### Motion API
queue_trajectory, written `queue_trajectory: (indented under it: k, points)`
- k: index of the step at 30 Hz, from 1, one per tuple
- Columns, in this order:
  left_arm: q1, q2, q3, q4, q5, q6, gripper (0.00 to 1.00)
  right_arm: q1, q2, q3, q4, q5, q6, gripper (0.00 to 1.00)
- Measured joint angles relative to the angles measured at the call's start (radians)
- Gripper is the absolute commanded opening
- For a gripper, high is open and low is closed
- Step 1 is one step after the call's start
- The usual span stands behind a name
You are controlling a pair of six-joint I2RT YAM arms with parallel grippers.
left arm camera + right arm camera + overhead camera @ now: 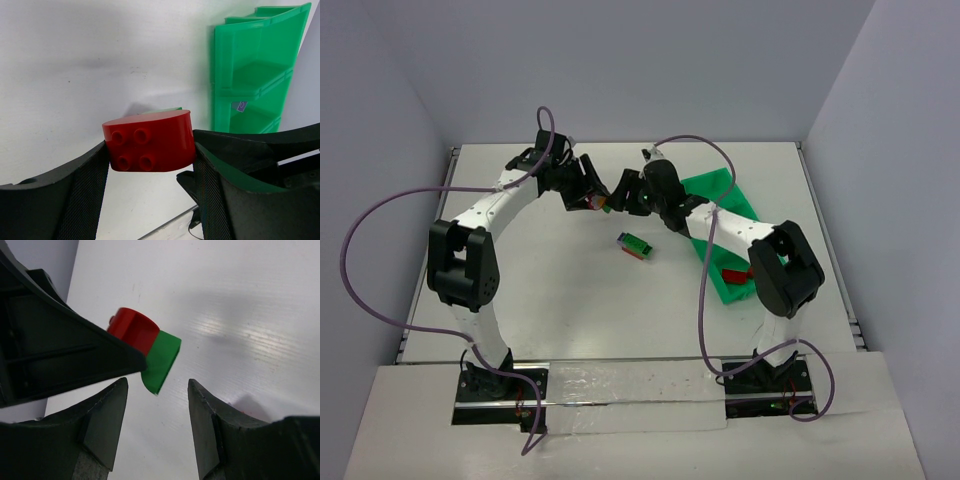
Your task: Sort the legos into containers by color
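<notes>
My left gripper (150, 162) is shut on a red lego (150, 141), with a green lego (161, 360) stuck to its far side. In the top view this pair (599, 203) hangs above the table's far middle, between the two grippers. My right gripper (157, 390) is open; its fingertips flank the green lego's lower corner without touching it. In the right wrist view the red lego (134, 330) shows behind the left gripper's dark finger (75, 355). The green container tray (720, 205) lies to the right, and its compartments (255, 75) show in the left wrist view.
A green lego block with red and purple parts (636, 245) lies on the table in the middle. A red lego (735, 273) rests in the near end of the tray. Purple cables loop over both arms.
</notes>
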Motion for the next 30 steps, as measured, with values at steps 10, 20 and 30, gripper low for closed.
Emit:
queue_trajectory:
  k: [10,20,30]
  points:
    - [0.005,0.0,0.0,0.006,0.009,0.004,0.0,0.009,0.059,0.051,0.012,-0.025,0.006,0.47]
    - [0.01,0.0,0.0,0.011,0.027,0.024,0.0,0.01,0.076,0.057,0.029,-0.035,0.007,0.04]
    - [0.02,0.0,0.005,0.005,0.052,0.076,0.0,0.01,0.075,0.044,0.055,-0.039,0.001,0.0]
